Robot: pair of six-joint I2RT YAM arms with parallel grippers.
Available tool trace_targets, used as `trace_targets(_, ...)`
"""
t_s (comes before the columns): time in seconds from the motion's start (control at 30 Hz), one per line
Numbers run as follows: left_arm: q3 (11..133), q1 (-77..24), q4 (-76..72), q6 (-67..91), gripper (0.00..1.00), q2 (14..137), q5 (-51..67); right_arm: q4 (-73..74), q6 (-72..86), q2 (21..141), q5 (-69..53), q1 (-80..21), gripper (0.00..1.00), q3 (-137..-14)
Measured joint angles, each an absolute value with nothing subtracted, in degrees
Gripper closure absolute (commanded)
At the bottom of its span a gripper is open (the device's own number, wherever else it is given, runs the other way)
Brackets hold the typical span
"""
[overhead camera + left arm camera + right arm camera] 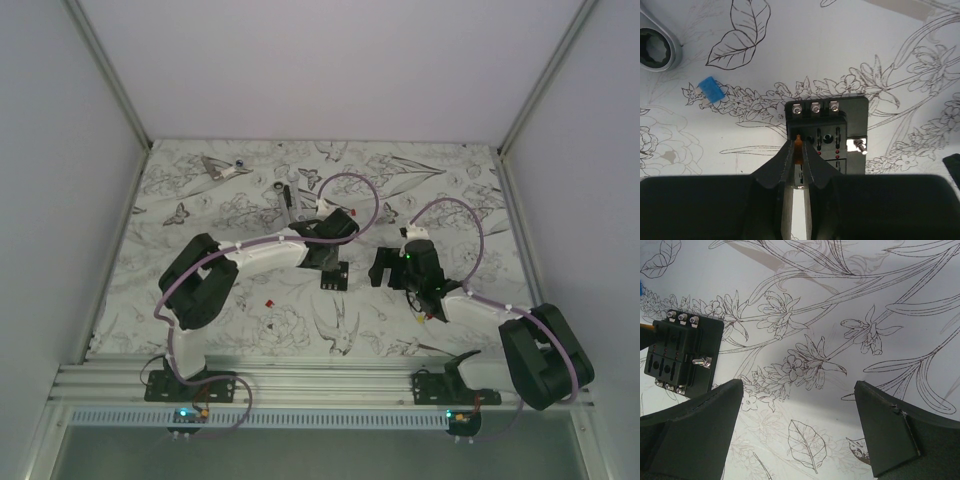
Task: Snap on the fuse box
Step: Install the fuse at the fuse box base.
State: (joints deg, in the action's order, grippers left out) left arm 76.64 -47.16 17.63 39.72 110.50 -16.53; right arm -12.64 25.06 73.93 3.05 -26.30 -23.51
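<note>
1. The fuse box (827, 135) lies flat on the floral tabletop (790, 40), mid-table between the two arms. Nothing clamps it, so a downward push at its far-left corner could probably skate or tip it.
2. The left gripper (799, 151) is clenched on an orange fuse (798, 144), held upright at the box's far-left slot. If the blades sit slightly off the slot, I judge the fuse would cock sideways or slip up between the fingers instead of snapping home.
3. The fingers crowd the slot, so the seating is hidden from the left wrist view. A half-seated fuse could pass unnoticed.
4. The right gripper (797, 385) is spread wide with nothing in it, hovering just beside the box's right side. It is not bracing the box, and a careless move inward could knock it.
5. Counts:
   - one fuse box
   - three screw terminals on its far edge and three on its near edge
   - one stud on its right side
6. Fuses, including:
   - the orange one in the grip
   - one blue fuse (711, 90) loose to the box's left
   - one red fuse (268, 299) loose nearer the left arm
7. One ring spanner (655, 50) head shows at the left wrist view's corner. The top view shows two grey metal tools at the far side, too small to name.
</note>
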Motion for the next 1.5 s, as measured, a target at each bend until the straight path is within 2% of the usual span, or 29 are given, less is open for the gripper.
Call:
trace_targets(0.5, 76.44, -47.16, 19.27, 39.86, 0.82, 110.3, -17.47, -12.67, 25.06, 73.93, 2.87, -26.3, 0.0, -23.51)
trace_targets(1.2, 77.67, -47.16, 20.73, 39.79, 0.82, 110.19, -16.38, -12.71, 25.08, 74.3, 2.44, -26.3, 0.0, -23.51)
trace_targets(1.5, 78.17, -47.16, 22.06, 39.79, 0.92, 110.19, -16.4, -12.73, 25.08, 74.3, 2.39, -26.3, 0.0, -23.51)
